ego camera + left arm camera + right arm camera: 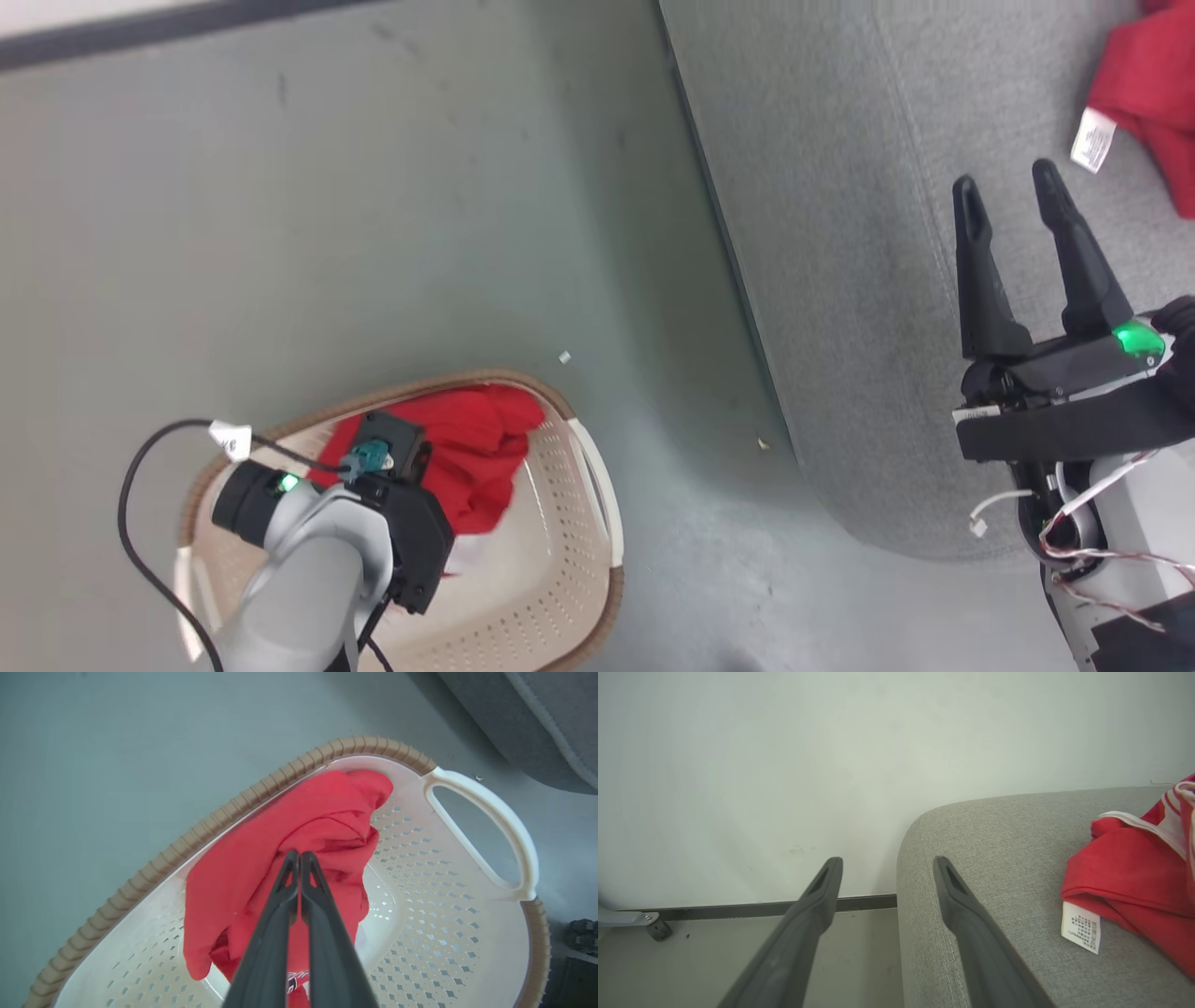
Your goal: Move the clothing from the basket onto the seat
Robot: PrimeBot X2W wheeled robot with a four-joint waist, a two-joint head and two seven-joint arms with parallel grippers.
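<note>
The cream basket (597, 485) with a brown rim (280, 784) stands on the floor at the lower left. A red piece of clothing (308, 812) lies bunched against its far wall, also seen as a red heap (476, 448). My left gripper (299, 856) reaches down into the basket, shut on a fold of that clothing; in the head view its wrist (411, 523) hides the fingers. My right gripper (1008, 191) is open and empty above the grey seat (840, 233), near its rounded corner (1008, 858). Another red garment (1153, 84) with white trim and a care label (1081, 927) lies on the seat.
Grey floor (373, 233) lies between basket and seat, with small specks (565, 357) on it. A black cable (126, 504) loops off my left arm. A pale wall with a dark baseboard (752, 907) and a castor (658, 929) stand beyond the seat.
</note>
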